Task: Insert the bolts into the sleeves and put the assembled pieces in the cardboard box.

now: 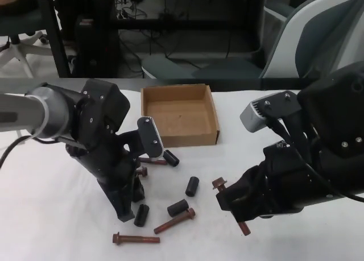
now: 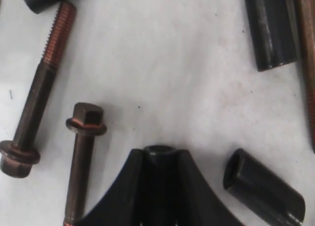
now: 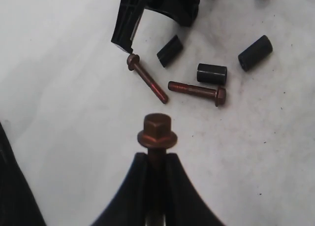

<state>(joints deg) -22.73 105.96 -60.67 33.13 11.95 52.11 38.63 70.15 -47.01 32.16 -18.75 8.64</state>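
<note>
high view overlooks bench [image 1: 51, 187]; wrist views look closely down.

No legible text, label, number or sign on any bolt [image 1: 135, 238], any sleeve [image 1: 192, 186], the cardboard box [image 1: 187, 138] or the bench [image 1: 45, 204].
</note>
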